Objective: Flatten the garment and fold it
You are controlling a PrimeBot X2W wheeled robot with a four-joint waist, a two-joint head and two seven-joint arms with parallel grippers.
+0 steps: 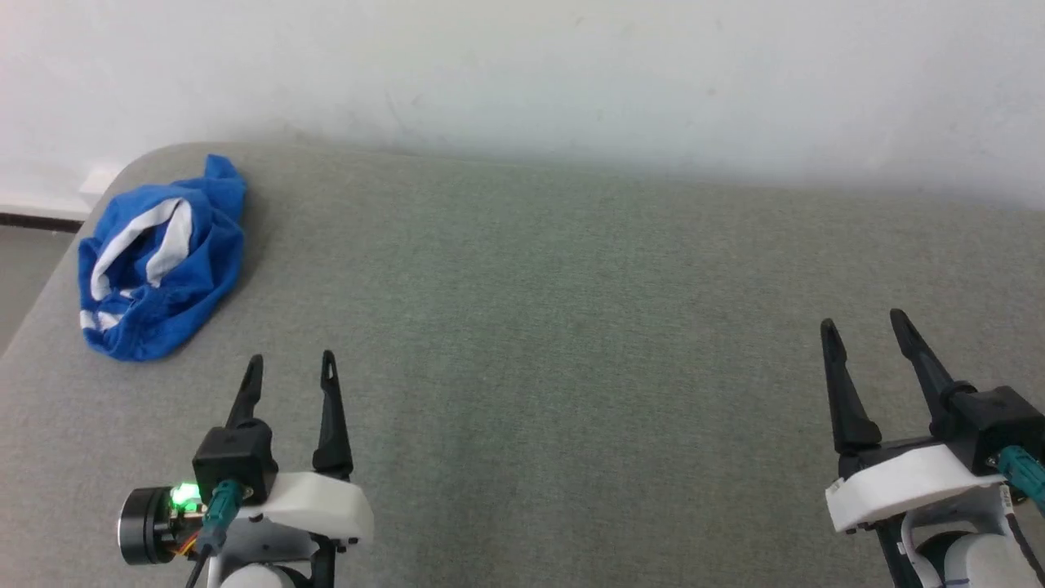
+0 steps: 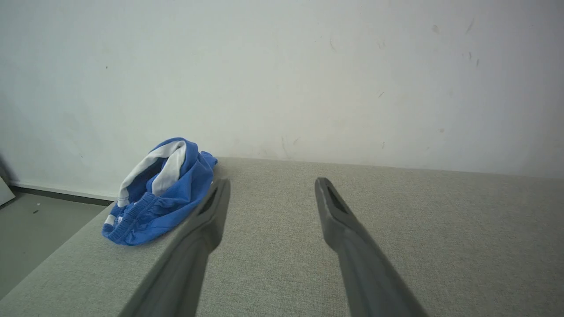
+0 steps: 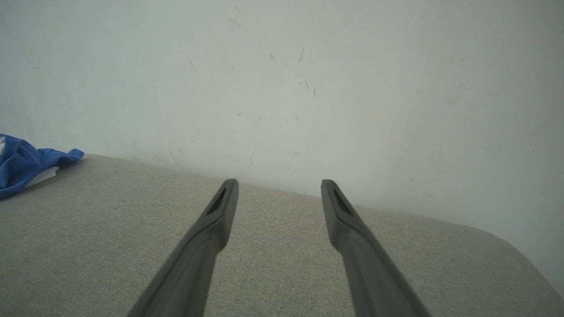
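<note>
Shorts in bright blue fabric with white stripes (image 1: pixel 208 261) lay bunched in a heap at the far left corner of a grey-green woven upholstered surface with rounded corners (image 1: pixel 531 327), close to a plain white wall (image 1: pixel 522 73).

The head view took in the whole heap and both arms at once. The left wrist view added what that view left unclear: a gathered elastic band along the low near edge of the shorts (image 2: pixel 176 193), and a strip of grey floor (image 2: pixel 35 229) beyond the surface's left edge. The right wrist view caught a blue fold of the shorts (image 3: pixel 22 163) at its left border, and the surface's rounded right corner at its lower right.

Seen from the head, the heap's long axis ran away from the robot, leaning slightly to the right, with a narrow blue tip pointing toward the wall and the broader rounded end nearest the robot. A white-lined hollow faced upward.

The left gripper (image 1: pixel 291 359) (image 2: pixel 272 181) stood just short of the heap, which lay ahead of it and to its left, apart from both fingers. Its fingers were spread, with nothing between them. The right gripper (image 1: pixel 863 320) (image 3: pixel 279 181) sat well apart from the shorts at the opposite side, fingers likewise spread and bare.
</note>
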